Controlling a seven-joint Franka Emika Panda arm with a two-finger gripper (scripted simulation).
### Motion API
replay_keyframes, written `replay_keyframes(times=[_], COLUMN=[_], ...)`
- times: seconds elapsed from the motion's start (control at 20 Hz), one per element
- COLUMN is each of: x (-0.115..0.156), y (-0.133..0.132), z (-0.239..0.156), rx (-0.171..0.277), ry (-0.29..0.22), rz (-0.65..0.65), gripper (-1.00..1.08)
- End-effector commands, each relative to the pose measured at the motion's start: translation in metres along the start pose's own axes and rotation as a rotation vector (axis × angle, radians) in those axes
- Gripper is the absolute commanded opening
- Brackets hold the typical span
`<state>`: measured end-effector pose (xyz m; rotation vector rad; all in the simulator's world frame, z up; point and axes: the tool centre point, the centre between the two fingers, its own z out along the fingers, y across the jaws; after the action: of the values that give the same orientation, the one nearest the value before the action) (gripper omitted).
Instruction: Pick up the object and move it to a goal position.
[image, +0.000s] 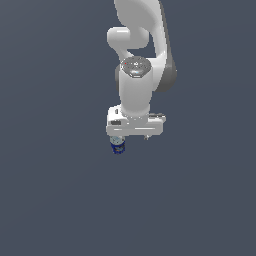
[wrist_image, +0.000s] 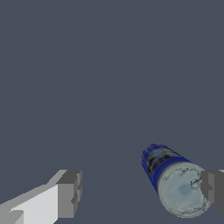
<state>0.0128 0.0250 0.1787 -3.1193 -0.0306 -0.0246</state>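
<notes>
Flat dark slate-grey bench (image: 55, 200) fills both views, with the white Panda arm (image: 137, 80) reaching straight down over it. Pincer (wrist_image: 142, 192) is spread wide: one grey fingertip (wrist_image: 70, 192) stands well clear, the other touches the lid edge, nothing clamped. Small dark-blue cup (wrist_image: 164, 168), pale silvery lid facing the wrist camera, sits just under the hand's end on the exterior view's left.
</notes>
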Motion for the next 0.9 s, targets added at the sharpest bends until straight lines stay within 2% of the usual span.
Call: replay_keyframes(times=[0.0,0.45,0.85], x=[0.000,0.011,0.008], y=[0.000,-0.013,-0.008], z=[0.000,-0.021,-0.016], rx=[0.000,0.024,0.022], ry=[0.000,0.036,0.033], rz=[0.000,-0.013,0.015], gripper=[1.00,1.00,1.00])
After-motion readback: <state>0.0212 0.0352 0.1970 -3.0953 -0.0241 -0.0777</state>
